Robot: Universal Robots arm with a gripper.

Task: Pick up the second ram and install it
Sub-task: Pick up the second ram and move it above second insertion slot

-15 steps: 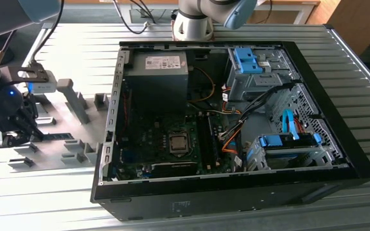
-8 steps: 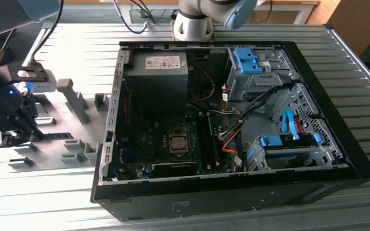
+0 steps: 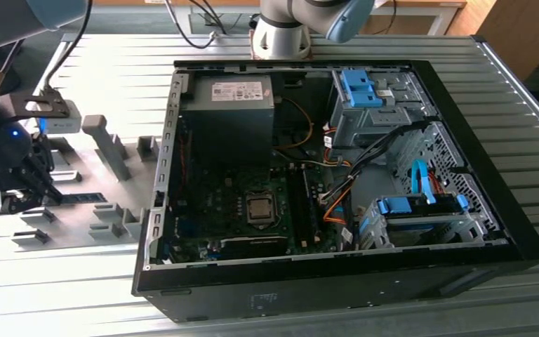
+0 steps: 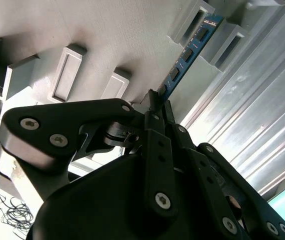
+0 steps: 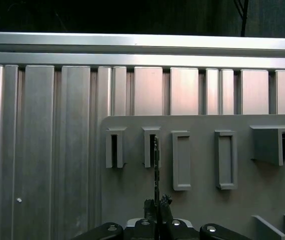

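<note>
Risk: my black hand (image 4: 157, 100) pinches only the near end of the long, thin, dark blue-green memory stick (image 4: 188, 52); I judge it could twist or slip.
Item: seen edge-on, black chips, far end between grey plastic fixture blocks (image 4: 231, 41) on the ribbed metal desk (image 4: 255, 95).

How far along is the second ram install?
Grasp looks made: in the second wrist view the gripper is closed on the near end of the second ram. The stick sits between grey fixture blocks, outside the PC case. Left: lifting it out, carrying it over, seating it in a motherboard slot.
</note>
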